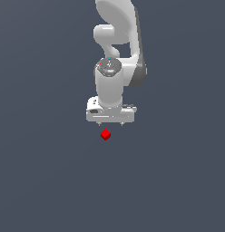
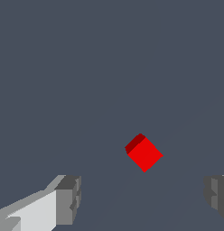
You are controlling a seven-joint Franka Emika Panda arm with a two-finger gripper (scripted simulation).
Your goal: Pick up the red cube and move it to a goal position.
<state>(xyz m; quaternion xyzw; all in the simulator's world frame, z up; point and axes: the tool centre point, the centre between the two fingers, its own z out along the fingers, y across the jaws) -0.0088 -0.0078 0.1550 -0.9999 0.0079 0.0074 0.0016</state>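
Observation:
The red cube (image 1: 105, 134) is a tiny bright red block lying on the flat grey floor, turned at an angle. It also shows in the wrist view (image 2: 144, 153). My white gripper (image 1: 110, 123) hangs just beyond the cube in the exterior view, pointing down. In the wrist view its fingers (image 2: 68, 198) stand wide apart with nothing between them, and the cube lies apart from them, ahead of the gap. The gripper (image 2: 143, 198) is open and empty.
The white arm (image 1: 115, 54) rises behind the gripper toward the top of the exterior view. The plain grey floor (image 1: 41, 181) stretches in all directions.

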